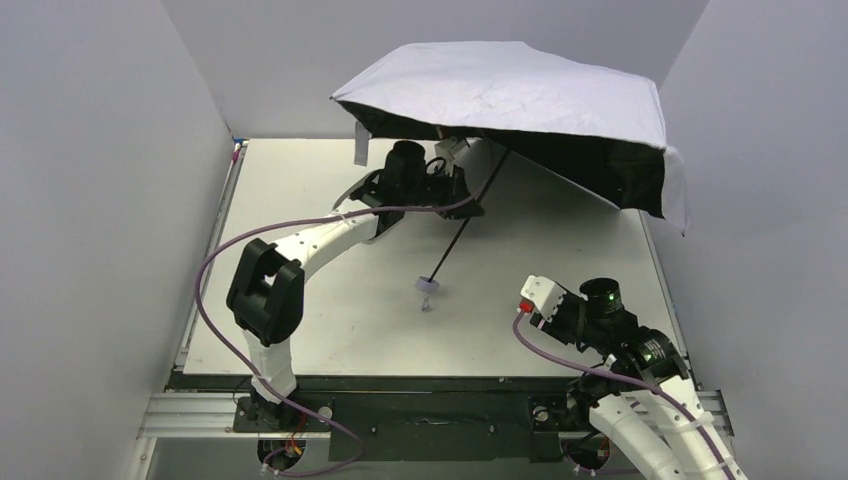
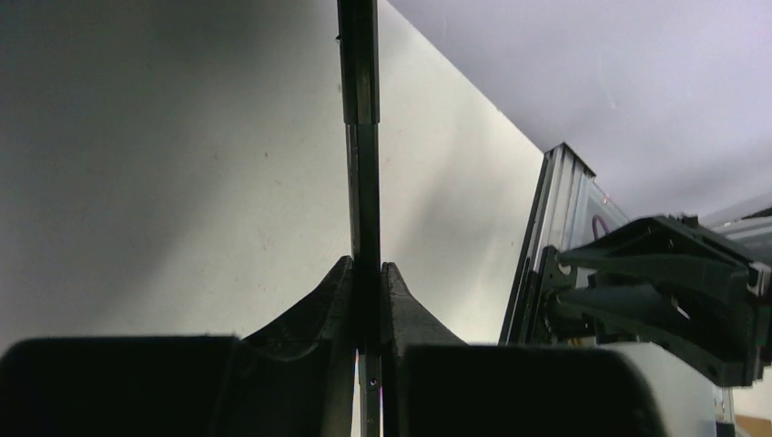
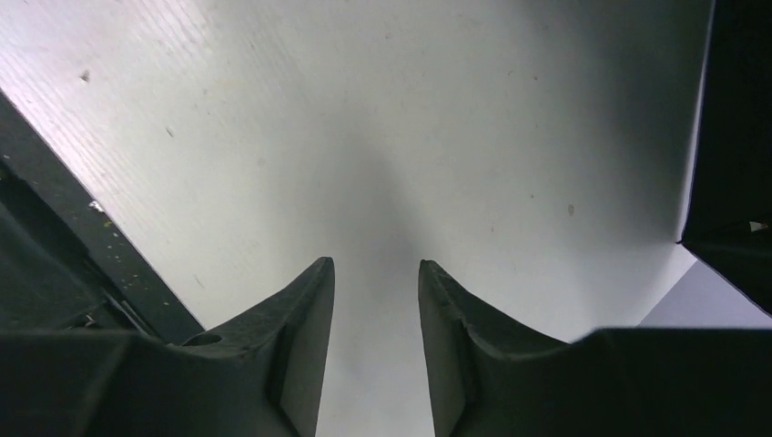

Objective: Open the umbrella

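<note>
The umbrella [image 1: 520, 95] is spread out, its pale lavender canopy tilted over the back right of the table with the black underside facing the arms. Its thin black shaft [image 1: 468, 218] slants down toward the small knob handle [image 1: 427, 290], which hangs just above the table [image 1: 300, 300]. My left gripper [image 1: 472, 205] is shut on the shaft partway up. In the left wrist view the shaft [image 2: 360, 137] runs straight up between the closed fingers of the left gripper [image 2: 366, 266]. My right gripper [image 1: 548, 312] sits low at the near right. In its wrist view the right gripper [image 3: 376, 264] is open over bare table, holding nothing.
Grey walls [image 1: 100, 200] enclose the table on the left, back and right. The canopy's right rim [image 1: 680, 195] reaches the right wall. A black strip and aluminium rail [image 1: 440, 415] run along the near edge. The right arm [image 2: 674, 291] shows beside the rail in the left wrist view.
</note>
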Tool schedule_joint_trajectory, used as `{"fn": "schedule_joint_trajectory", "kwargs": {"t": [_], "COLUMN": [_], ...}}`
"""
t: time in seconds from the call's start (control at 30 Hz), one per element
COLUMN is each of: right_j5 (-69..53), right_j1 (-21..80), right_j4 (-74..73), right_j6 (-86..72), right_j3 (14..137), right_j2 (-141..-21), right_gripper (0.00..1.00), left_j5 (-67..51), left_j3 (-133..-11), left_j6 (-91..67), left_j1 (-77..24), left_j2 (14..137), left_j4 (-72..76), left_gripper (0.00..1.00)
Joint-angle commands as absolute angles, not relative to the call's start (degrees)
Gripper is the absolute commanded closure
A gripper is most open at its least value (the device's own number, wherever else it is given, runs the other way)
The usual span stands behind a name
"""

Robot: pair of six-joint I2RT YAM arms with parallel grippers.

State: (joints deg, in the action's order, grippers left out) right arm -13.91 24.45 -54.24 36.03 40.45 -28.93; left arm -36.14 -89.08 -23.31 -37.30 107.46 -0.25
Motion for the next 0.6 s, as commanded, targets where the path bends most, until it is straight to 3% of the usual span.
{"fn": "schedule_joint_trajectory", "kwargs": {"t": [0.0, 0.23, 0.57], "right_j5": [-9.46, -8.35, -7.21], "right_j1": [25.08, 25.61, 26.66], "right_j4": [-48.24, -45.54, -41.86], "right_j6": [38.97, 39.91, 39.07], "right_j3": [37.31, 32.9, 31.02], "right_j2": [-27.39, -25.96, -28.06], "right_gripper": [0.66, 0.71, 0.78], "left_j5": [-40.51, -35.95, -28.85], "left_j3": [-85.21, -79.13, -79.87], "left_j6": [-20.36, -18.68, -19.39], "left_j1": [-37.47, -39.19, -43.01], "left_j2": [101.89, 96.76, 93.58], "left_j4": [7.16, 8.61, 8.03], "left_gripper": [1.0, 1.0, 1.0]}}
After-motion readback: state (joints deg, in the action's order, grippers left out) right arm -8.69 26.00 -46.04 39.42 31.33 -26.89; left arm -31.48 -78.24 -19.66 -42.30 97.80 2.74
